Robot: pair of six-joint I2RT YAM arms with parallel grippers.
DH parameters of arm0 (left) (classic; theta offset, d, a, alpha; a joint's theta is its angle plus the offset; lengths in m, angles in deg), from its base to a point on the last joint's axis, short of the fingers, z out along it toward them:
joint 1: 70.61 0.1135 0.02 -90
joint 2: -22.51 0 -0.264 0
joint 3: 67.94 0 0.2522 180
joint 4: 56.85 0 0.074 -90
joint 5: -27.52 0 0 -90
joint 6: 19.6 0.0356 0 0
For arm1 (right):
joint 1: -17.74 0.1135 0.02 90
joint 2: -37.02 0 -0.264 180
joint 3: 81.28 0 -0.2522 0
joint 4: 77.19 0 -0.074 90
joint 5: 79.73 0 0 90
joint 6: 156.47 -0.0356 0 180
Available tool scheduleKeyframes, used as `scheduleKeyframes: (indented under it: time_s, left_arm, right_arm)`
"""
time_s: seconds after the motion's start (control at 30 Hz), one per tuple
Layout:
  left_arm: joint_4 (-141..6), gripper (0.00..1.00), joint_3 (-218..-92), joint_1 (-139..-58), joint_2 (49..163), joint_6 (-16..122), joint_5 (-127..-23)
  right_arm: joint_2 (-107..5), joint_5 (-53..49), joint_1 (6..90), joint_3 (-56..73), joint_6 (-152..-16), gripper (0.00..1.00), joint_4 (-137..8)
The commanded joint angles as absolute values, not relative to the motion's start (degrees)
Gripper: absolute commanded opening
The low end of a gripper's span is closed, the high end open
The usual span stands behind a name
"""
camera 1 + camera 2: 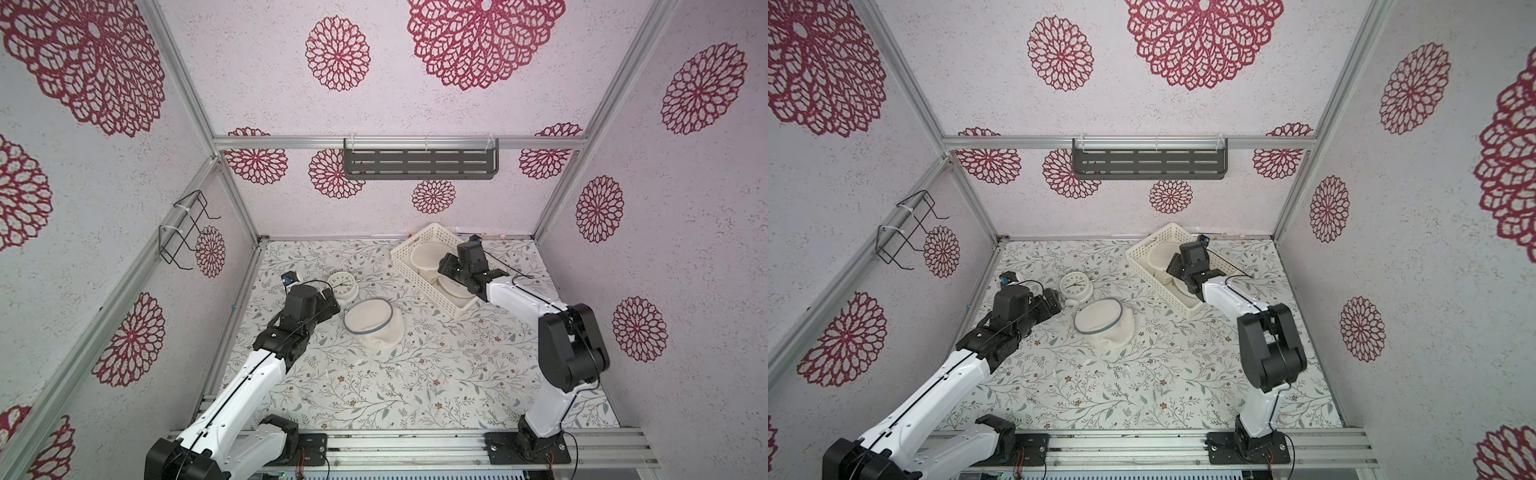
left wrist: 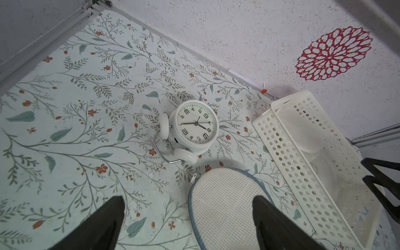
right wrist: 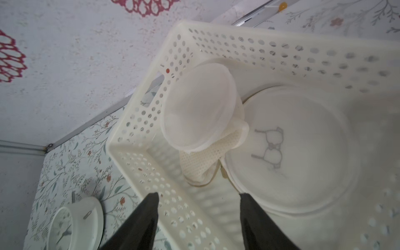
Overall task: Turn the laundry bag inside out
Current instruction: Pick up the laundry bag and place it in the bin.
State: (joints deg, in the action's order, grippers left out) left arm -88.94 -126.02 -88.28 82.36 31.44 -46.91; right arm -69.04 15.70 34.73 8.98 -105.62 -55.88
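Observation:
The laundry bag (image 1: 374,322) (image 1: 1104,322) is a round white mesh pouch with a blue-grey rim, lying slumped on the floral table. My left gripper (image 1: 330,301) (image 1: 1054,301) hovers at the bag's left edge. In the left wrist view the left gripper (image 2: 188,200) is open wide, one finger over bare table and the other over the bag's mesh (image 2: 223,205), touching nothing. My right gripper (image 1: 446,268) (image 1: 1177,266) hovers above the white basket at the back. In the right wrist view the right gripper (image 3: 199,194) is open, with nothing between its fingers.
The white perforated basket (image 1: 419,245) (image 3: 138,164) holds a small round mesh pouch (image 3: 199,108) and a larger round one (image 3: 292,147). A white twin-bell alarm clock (image 1: 343,284) (image 2: 194,127) lies just behind the bag. A dark shelf (image 1: 419,164) hangs on the back wall.

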Motion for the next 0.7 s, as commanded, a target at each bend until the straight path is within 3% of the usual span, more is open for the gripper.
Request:
scheduleKeyframes:
  time_s: [0.0,0.23,0.5,0.6,0.67]
  left_arm:
    - [-89.66,0.98,-127.67,-87.71,81.53,35.84,-46.33]
    - [-89.05,0.98,-127.40,-87.72,79.99,38.61,-45.93]
    - [-88.84,0.98,-127.50,-87.73,79.45,40.12,-45.43]
    - [-88.80,0.98,-127.42,-87.74,79.20,40.41,-45.38]
    - [-88.80,0.98,-127.49,-87.74,79.20,40.57,-45.49]
  right_arm:
    - [-74.42,15.08,32.52,3.20,-106.03,0.62,-59.87]
    - [-86.96,15.74,29.72,-11.10,-103.25,0.59,-55.61]
    - [-96.02,13.37,29.08,-23.49,-101.90,0.44,-50.67]
    - [-96.48,12.79,29.08,-24.28,-102.27,0.45,-50.36]
    - [-96.15,13.01,29.16,-24.24,-102.30,0.51,-49.80]
